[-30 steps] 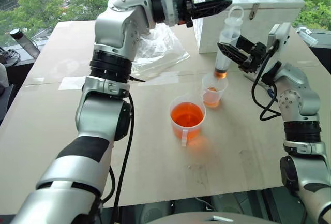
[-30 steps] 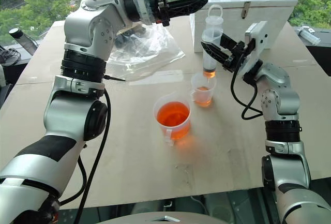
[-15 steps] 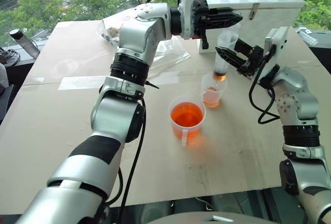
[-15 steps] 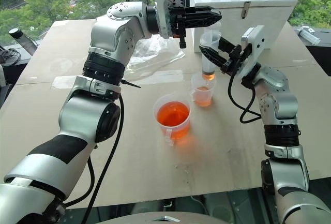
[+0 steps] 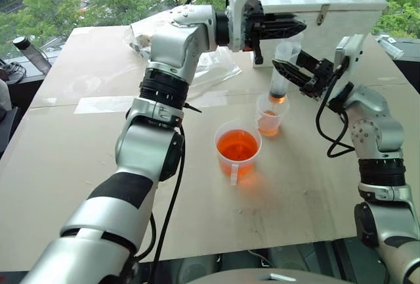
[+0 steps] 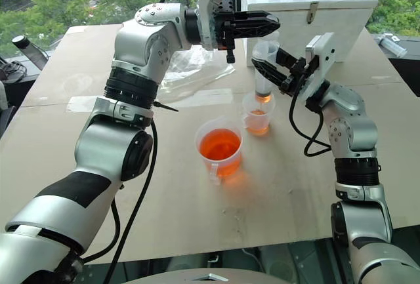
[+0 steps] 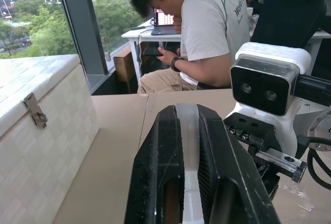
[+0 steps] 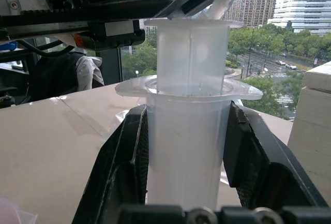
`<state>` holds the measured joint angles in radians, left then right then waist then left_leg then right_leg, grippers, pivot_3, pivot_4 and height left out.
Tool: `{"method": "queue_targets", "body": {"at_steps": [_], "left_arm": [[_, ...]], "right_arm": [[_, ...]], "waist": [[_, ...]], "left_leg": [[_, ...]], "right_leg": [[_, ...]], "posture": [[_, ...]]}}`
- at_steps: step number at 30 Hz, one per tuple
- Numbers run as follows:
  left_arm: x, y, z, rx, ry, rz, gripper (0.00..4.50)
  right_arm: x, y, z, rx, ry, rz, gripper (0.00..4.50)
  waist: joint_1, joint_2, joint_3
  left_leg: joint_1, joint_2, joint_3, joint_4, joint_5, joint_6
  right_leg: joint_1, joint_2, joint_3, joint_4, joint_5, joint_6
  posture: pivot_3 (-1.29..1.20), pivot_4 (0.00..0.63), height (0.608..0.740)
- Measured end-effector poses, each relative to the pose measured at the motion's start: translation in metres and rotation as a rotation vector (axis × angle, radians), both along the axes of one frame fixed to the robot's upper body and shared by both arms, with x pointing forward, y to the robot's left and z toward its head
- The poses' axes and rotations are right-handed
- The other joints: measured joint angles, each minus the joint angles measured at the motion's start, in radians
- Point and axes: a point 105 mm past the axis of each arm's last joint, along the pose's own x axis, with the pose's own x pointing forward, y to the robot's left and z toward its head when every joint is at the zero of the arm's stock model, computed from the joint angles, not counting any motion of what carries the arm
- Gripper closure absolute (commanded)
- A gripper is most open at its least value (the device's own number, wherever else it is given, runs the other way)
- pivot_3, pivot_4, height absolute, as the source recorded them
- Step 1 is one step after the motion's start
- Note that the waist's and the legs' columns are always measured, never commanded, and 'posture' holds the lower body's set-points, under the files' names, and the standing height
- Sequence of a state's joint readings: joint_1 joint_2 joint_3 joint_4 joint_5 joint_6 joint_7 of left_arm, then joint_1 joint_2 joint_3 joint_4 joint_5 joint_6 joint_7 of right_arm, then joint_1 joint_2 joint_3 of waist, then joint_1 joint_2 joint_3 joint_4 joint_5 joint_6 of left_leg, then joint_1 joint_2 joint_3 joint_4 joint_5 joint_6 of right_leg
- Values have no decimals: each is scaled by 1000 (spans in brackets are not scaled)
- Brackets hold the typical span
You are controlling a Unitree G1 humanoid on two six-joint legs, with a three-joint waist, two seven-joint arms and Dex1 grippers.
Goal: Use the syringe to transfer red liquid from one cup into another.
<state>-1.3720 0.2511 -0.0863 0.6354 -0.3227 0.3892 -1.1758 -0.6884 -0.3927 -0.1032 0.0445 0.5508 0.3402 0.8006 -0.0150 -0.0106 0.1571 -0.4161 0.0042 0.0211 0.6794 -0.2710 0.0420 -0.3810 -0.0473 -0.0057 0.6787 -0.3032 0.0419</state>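
The syringe [image 5: 285, 50] stands upright with its tan tip just over the smaller clear cup [image 5: 269, 120], and a little red liquid sits at the barrel's bottom. My right gripper [image 5: 281, 69] is shut on the barrel, which shows between its fingers [image 8: 129, 146] in the right wrist view. From the left, my left gripper [image 5: 295, 25] reaches in level and is shut on the white plunger top [image 7: 189, 146]. The wide beaker [image 5: 231, 174] holds red liquid [image 5: 237, 145] in front of the small cup, which has a shallow orange layer.
A white chest [image 5: 328, 8] stands close behind the syringe. A crumpled clear plastic bag [image 5: 210, 67] lies behind my left arm. A dark bottle [image 5: 29, 53] sits at the far left edge. A seated person [image 7: 207, 32] is beyond the table.
A second ago my left gripper was open, above and left of the plunger ring. It has moved down and right and shut on the plunger. The right gripper and cups stayed put.
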Motion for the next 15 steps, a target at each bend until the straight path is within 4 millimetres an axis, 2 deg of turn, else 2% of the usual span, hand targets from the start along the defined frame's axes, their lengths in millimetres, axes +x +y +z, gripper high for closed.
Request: {"method": "queue_targets", "body": {"at_steps": [15], "left_arm": [[-2, 4, 0, -14, -11, 3, 4459]], "right_arm": [[-3, 6, 15, 63, 51, 41, 2963]], "waist": [[1, 0, 0]], "left_leg": [[0, 0, 0, 0, 0, 0]], "right_leg": [[0, -1, 0, 0, 0, 0]], "posture": [[0, 150, 740]]}}
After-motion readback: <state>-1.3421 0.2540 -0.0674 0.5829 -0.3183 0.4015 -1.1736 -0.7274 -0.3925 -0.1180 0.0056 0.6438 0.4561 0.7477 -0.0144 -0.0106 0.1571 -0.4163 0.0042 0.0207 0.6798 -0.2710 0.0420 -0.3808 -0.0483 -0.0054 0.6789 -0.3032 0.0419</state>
